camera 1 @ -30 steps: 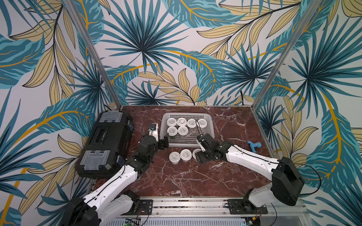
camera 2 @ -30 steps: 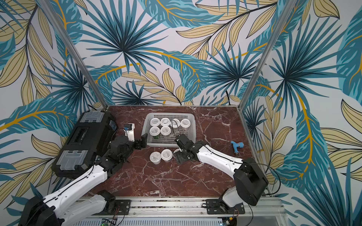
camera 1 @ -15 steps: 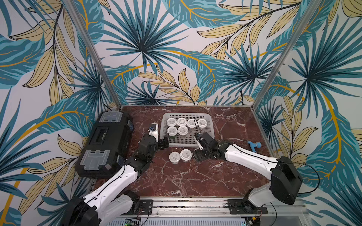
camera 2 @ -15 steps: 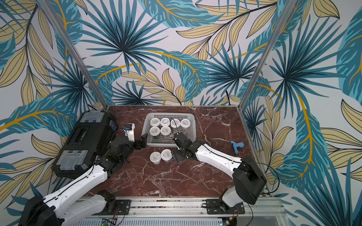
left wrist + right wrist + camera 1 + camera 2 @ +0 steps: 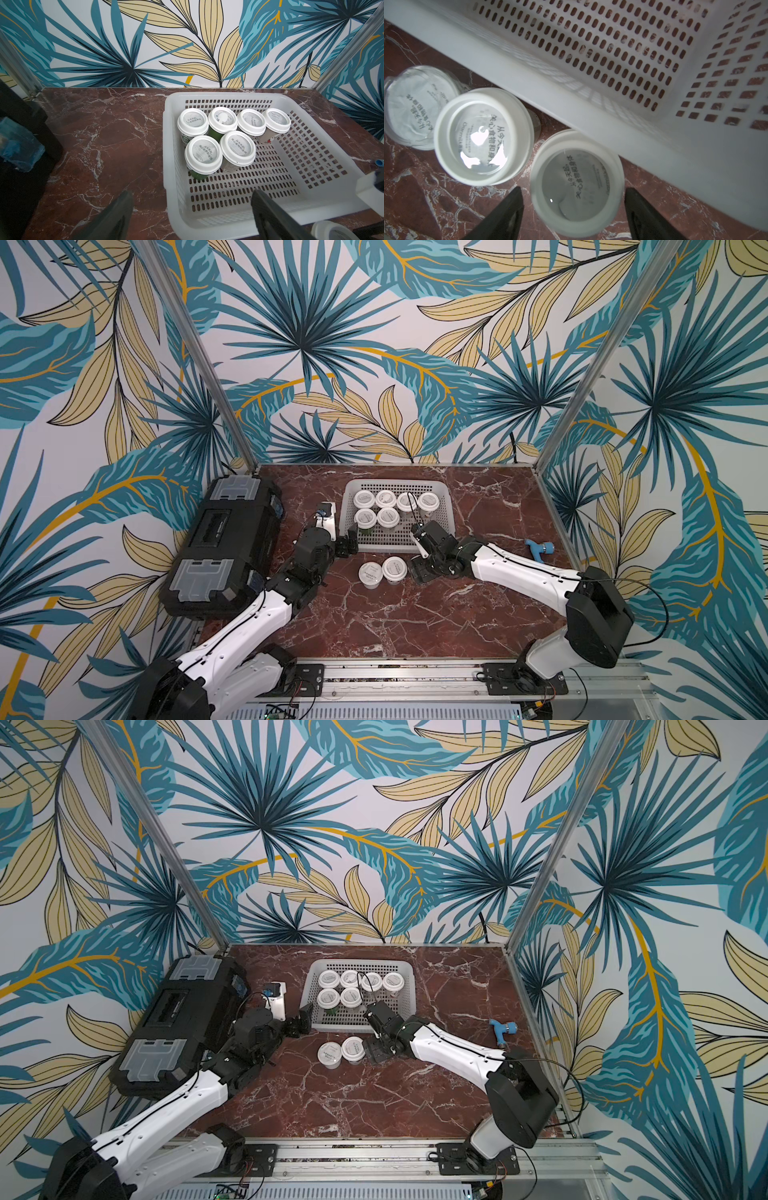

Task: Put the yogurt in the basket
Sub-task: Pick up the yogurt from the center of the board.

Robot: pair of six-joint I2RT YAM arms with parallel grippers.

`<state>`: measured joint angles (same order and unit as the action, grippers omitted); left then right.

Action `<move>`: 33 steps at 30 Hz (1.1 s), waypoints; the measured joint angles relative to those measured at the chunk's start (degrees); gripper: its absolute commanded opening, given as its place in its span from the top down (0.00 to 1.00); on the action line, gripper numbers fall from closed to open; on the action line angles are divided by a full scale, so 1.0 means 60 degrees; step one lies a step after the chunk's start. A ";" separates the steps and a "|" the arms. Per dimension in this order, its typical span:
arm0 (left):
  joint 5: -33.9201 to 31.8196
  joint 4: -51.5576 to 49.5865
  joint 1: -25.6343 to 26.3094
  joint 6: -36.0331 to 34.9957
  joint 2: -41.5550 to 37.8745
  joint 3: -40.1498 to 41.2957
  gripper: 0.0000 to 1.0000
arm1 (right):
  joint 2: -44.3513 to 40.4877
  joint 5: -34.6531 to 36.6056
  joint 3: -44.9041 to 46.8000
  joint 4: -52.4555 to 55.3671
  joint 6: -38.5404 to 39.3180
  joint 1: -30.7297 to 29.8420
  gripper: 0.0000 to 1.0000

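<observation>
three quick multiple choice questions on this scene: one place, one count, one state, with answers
1. Where do the yogurt cups outside the basket stand?
A. far from it, near the arm bases
B. on the table, close beside its near wall
C. behind it

2. How many cups stand inside the basket?
A. four
B. nine
C. six

3. The left gripper is
A. open and empty
B. shut on a cup
C. shut on the rim

Answers: 1 B, the right wrist view shows three along that wall; 2 C, the left wrist view shows six lids; 3 A, its jaws stand wide apart, gripping nothing.
</observation>
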<state>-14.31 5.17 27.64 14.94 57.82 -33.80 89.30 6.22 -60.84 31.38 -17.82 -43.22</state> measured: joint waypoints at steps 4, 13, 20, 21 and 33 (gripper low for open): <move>0.0000 0.0004 0.0000 0.0000 0.0000 0.0000 0.07 | 0.0040 -0.0004 -0.0044 0.0004 0.0000 -0.0004 0.22; 0.0000 0.0004 0.0000 0.0000 0.0000 0.0000 0.07 | 0.0171 0.0000 -0.0109 0.0073 0.0000 -0.0004 0.28; 0.0000 0.0004 0.0000 0.0000 0.0000 0.0000 0.07 | 0.0171 0.0044 -0.0120 0.0127 0.0004 -0.0004 0.32; 0.0000 0.0004 0.0000 0.0000 0.0000 0.0000 0.07 | 0.0164 0.0051 -0.0131 0.0153 0.0004 -0.0004 0.32; 0.0000 0.0000 0.0000 0.0000 0.0000 0.0000 0.07 | -0.0197 0.0215 -0.0222 0.0823 0.0004 -0.0036 0.33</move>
<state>-14.31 5.17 27.64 14.94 57.82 -33.80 88.12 7.51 -62.17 36.32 -17.80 -43.44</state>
